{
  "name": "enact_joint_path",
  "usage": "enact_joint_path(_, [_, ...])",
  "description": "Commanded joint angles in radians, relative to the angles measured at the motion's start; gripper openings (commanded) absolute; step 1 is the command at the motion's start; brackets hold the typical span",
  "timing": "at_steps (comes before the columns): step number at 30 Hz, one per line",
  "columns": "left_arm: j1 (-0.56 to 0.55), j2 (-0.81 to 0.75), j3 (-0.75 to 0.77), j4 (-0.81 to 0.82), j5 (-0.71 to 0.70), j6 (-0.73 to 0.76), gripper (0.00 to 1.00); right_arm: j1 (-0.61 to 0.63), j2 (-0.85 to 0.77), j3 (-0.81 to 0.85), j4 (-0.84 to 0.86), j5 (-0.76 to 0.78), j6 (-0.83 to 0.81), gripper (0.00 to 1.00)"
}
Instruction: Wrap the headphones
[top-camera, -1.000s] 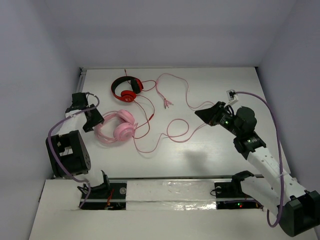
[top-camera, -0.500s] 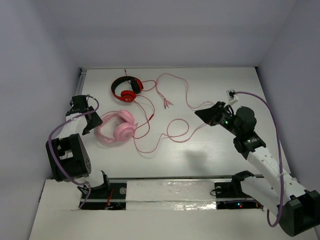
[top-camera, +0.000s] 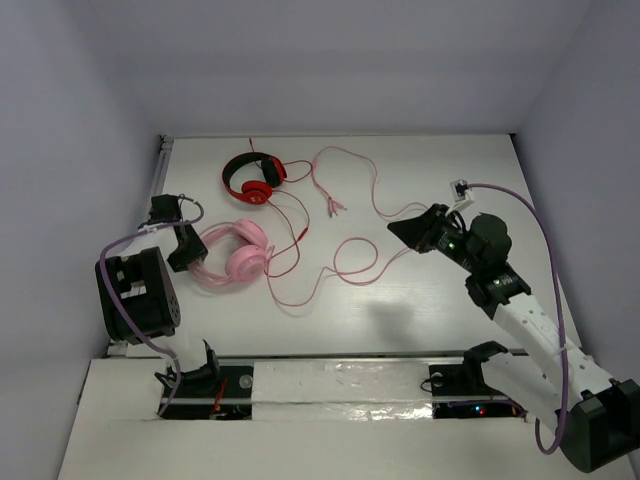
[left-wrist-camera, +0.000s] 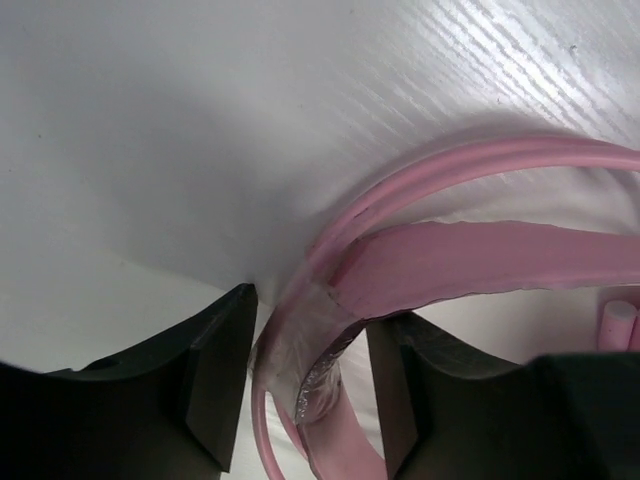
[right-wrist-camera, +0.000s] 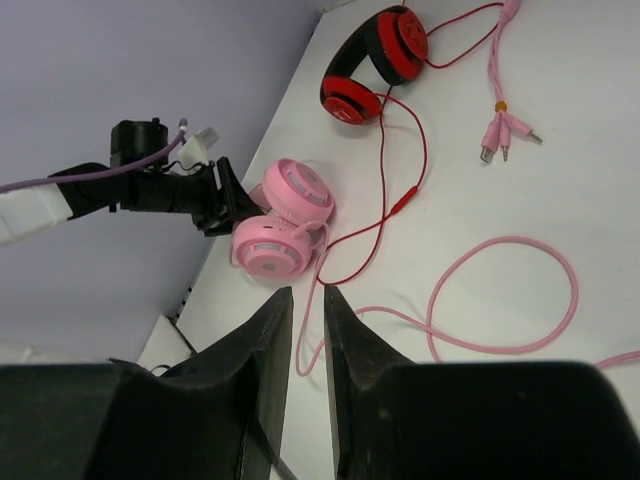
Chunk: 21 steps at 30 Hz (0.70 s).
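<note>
The pale-pink headphones (top-camera: 238, 256) lie on the white table at the left, cups side by side; they also show in the right wrist view (right-wrist-camera: 285, 220). My left gripper (top-camera: 190, 248) stands at their headband, and the left wrist view shows its fingers (left-wrist-camera: 310, 305) closing around the pink headband (left-wrist-camera: 480, 255). The long thin pink cable (top-camera: 352, 268) lies loose in loops across the middle of the table. My right gripper (top-camera: 400, 228) hovers above the table at the right, shut and holding nothing (right-wrist-camera: 307, 300).
Smaller red-and-black headphones (top-camera: 252, 178) with a red cable (top-camera: 298, 225) lie behind the pink ones. The pink cable's split plug ends (top-camera: 335, 207) lie near the table's middle back. Pale grey walls close in the table on three sides.
My left gripper has shifted down onto the headband, and the left arm's elbow has moved with it. The right arm has barely moved.
</note>
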Motion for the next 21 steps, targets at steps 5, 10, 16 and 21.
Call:
enact_joint_path(5, [-0.024,0.109,-0.038,0.049,0.089,-0.019,0.29,0.007,-0.013,0.052,0.014,0.025,-0.028,0.25])
enact_joint_path(10, [-0.051,0.082,-0.037,0.043,0.1,-0.005,0.0,0.007,-0.01,0.05,0.014,0.044,-0.032,0.25])
enact_joint_path(16, [-0.076,-0.122,-0.026,0.066,0.228,-0.022,0.0,0.007,0.012,0.042,0.049,-0.007,-0.023,0.23])
enact_joint_path(21, [-0.2,-0.311,0.084,0.037,0.287,-0.028,0.0,0.03,-0.013,0.027,0.112,-0.096,-0.029,0.03])
